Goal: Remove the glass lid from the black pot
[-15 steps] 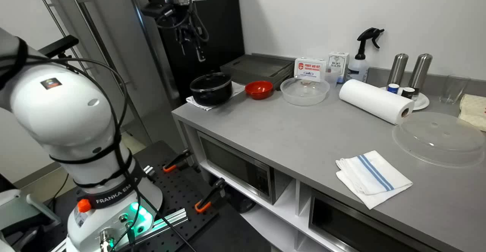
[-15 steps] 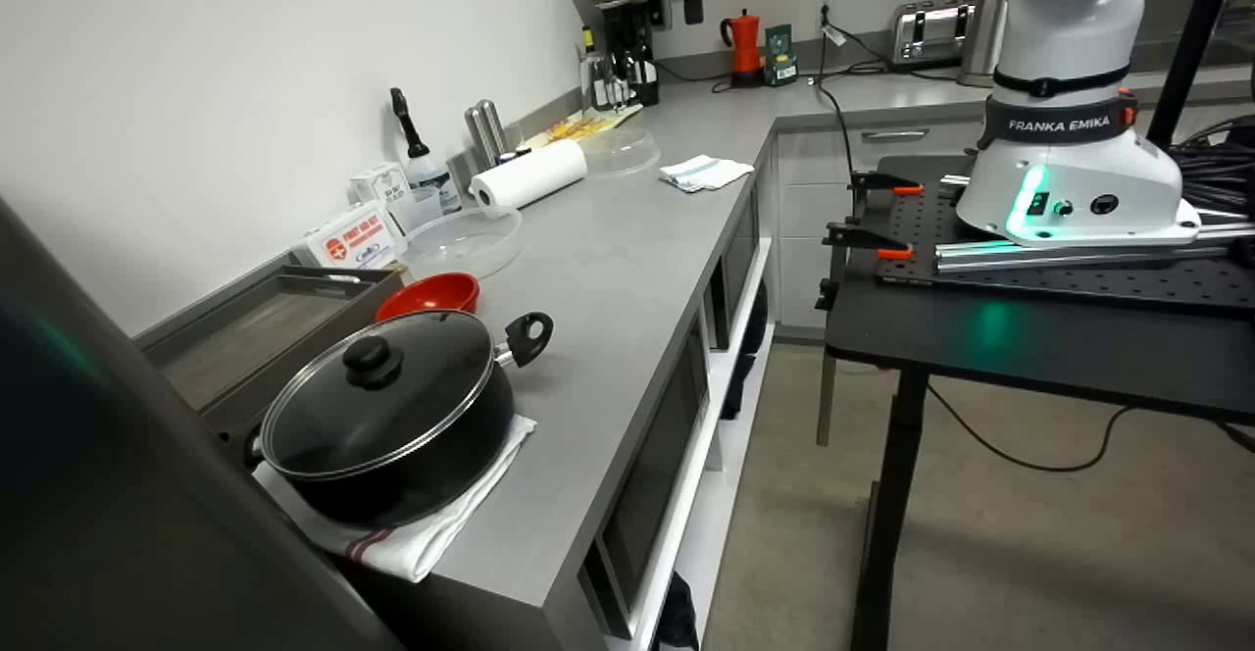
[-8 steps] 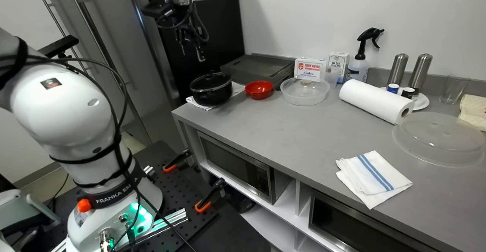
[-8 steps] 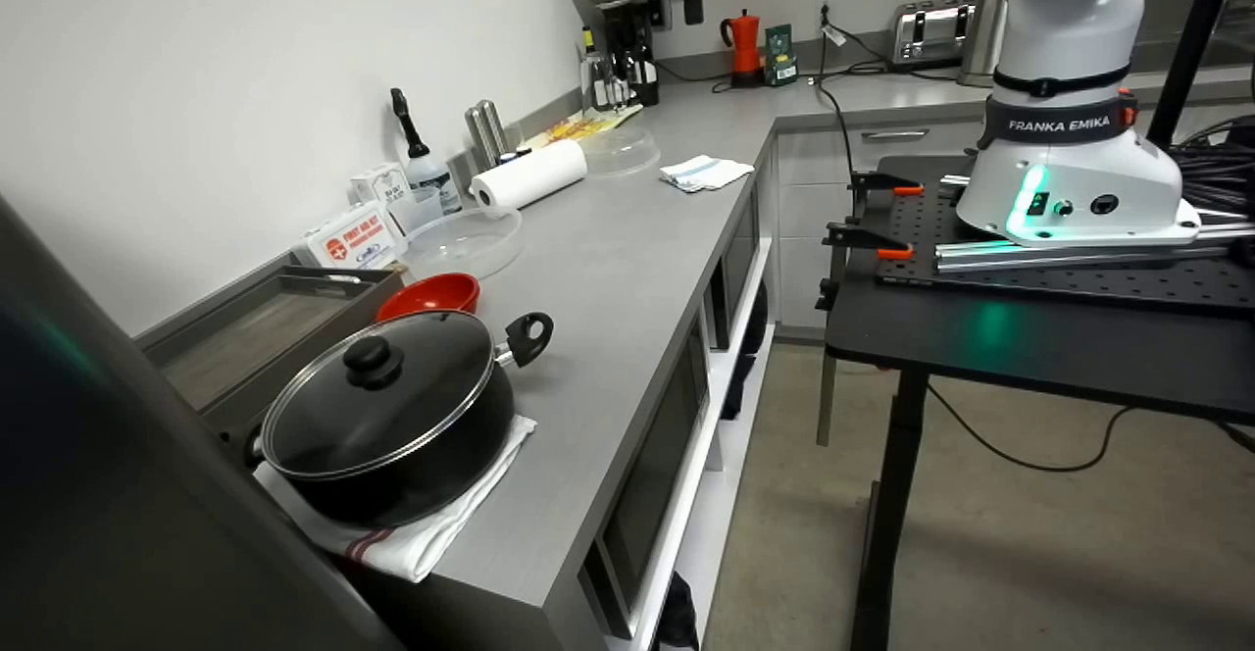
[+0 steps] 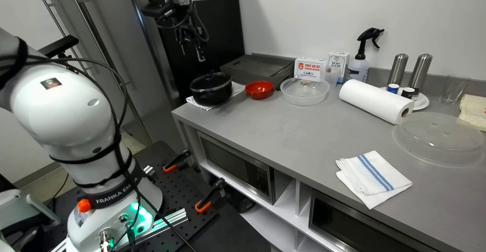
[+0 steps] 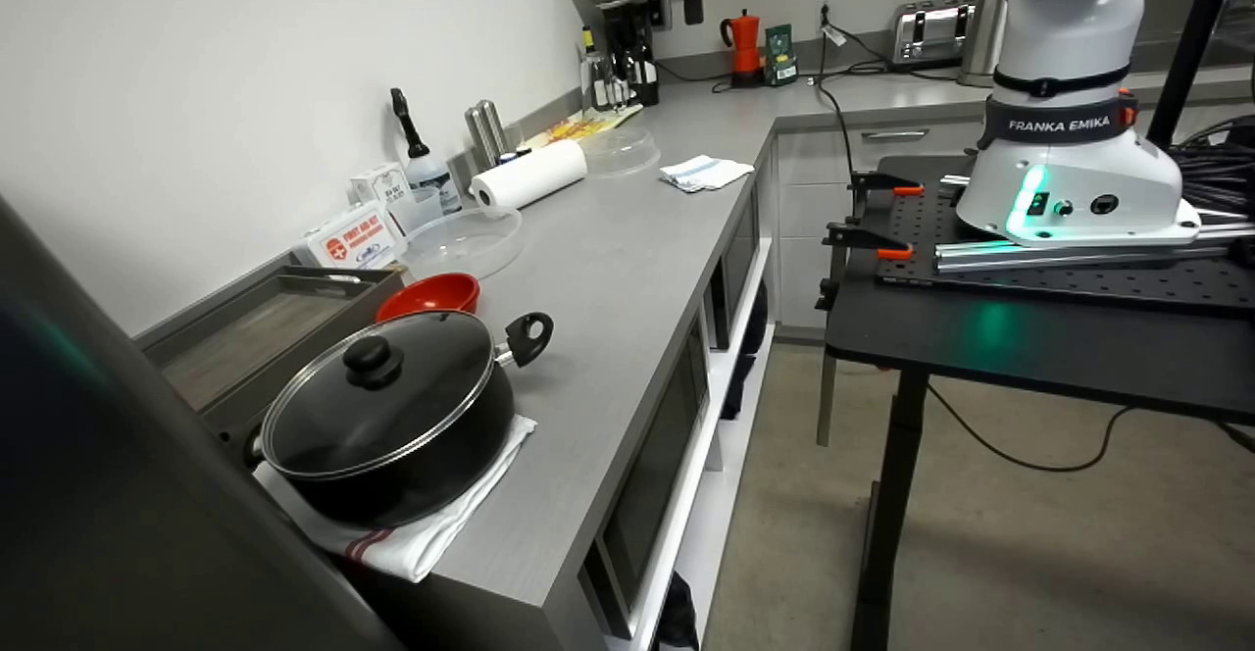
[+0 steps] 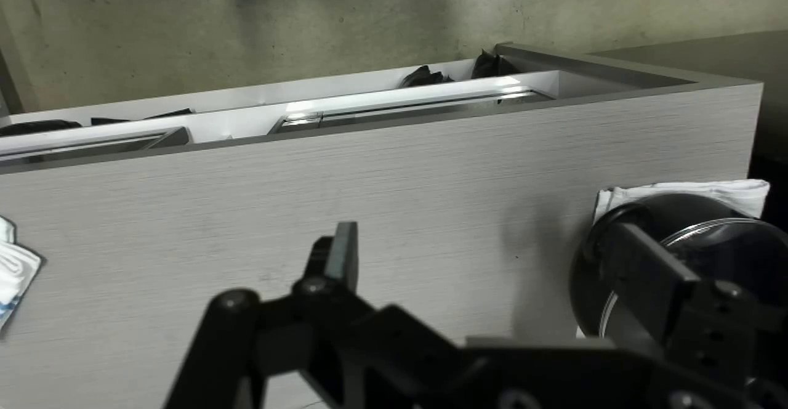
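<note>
In both exterior views the glass lid (image 6: 407, 418) is sitting on the black pot (image 6: 431, 482), which is resting on a folded towel (image 6: 426, 545) at the end edge of the bench (image 5: 296, 134). A red bowl (image 5: 259, 89) is standing just beside the pot, and a grey tray (image 5: 262, 68) is lying in the corner between the end and back edges. Near the back edge a clear round dish (image 5: 303, 99), a first aid box (image 5: 309, 70), a salt box (image 5: 337, 64) and a spray bottle (image 5: 358, 70) are standing. Farther along, a paper-towel roll (image 5: 372, 99) is lying aslant, and a striped cloth (image 5: 374, 180) is lying by the front edge, well apart from the pot.

The jaws are hanging above the bench, higher than the pot, released and parted wide. In the wrist view one jaw is crossing the pot, hiding part of its handle (image 6: 523, 349), and the right border is cutting off pot and lid. In an exterior view a dark panel (image 6: 127, 494) is covering the lower left and masking part of the tray. The lid's knob (image 6: 373, 357) is showing plainly there but, seen from farther off, is blending into the dark lid. Something behind or inside the dish is looking too blurred to name.
</note>
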Available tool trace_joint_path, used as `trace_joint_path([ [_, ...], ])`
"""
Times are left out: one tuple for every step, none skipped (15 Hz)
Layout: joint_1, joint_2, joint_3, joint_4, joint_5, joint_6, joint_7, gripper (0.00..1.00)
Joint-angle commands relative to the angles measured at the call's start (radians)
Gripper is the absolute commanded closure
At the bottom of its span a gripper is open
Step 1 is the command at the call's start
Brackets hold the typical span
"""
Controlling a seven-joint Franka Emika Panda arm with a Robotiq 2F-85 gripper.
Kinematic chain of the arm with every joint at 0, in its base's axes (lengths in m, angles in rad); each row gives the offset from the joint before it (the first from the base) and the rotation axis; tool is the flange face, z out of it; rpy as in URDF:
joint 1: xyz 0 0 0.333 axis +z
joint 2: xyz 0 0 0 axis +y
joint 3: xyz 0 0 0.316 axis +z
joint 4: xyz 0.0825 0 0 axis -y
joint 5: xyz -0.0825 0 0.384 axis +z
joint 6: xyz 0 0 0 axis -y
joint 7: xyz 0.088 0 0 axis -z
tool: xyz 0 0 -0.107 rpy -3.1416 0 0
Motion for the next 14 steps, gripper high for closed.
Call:
trace_joint_path([
  [0.005,0.0,-0.005,0.001,-0.003,-0.002,0.002,0.0],
  [0.005,0.0,-0.005,0.001,-0.003,-0.002,0.002,0.0],
  [0.005,0.0,-0.005,0.001,-0.003,-0.002,0.002,0.0],
  [0.002,0.015,-0.002,0.012,-0.008,-0.003,0.006,0.0],
  [-0.001,0.03,0.0,0.022,-0.015,-0.008,0.008,0.0],
  [-0.005,0.054,0.004,0.037,-0.024,-0.01,0.011,0.0],
  [-0.007,0.073,0.006,0.048,-0.034,-0.008,0.009,0.0],
  [-0.009,0.101,0.01,0.067,-0.047,-0.01,0.01,0.0],
  [-0.009,0.126,0.013,0.083,-0.057,-0.012,0.011,0.0],
  [-0.01,0.164,0.019,0.109,-0.077,-0.013,0.011,0.0],
  [-0.009,0.186,0.022,0.123,-0.094,-0.005,0.012,0.0],
  [-0.006,0.217,0.027,0.147,-0.113,-0.013,0.011,0.0],
  [-0.004,0.244,0.032,0.164,-0.133,0.0,0.015,0.0],
  [0.002,0.274,0.037,0.188,-0.151,0.002,0.011,0.0],
])
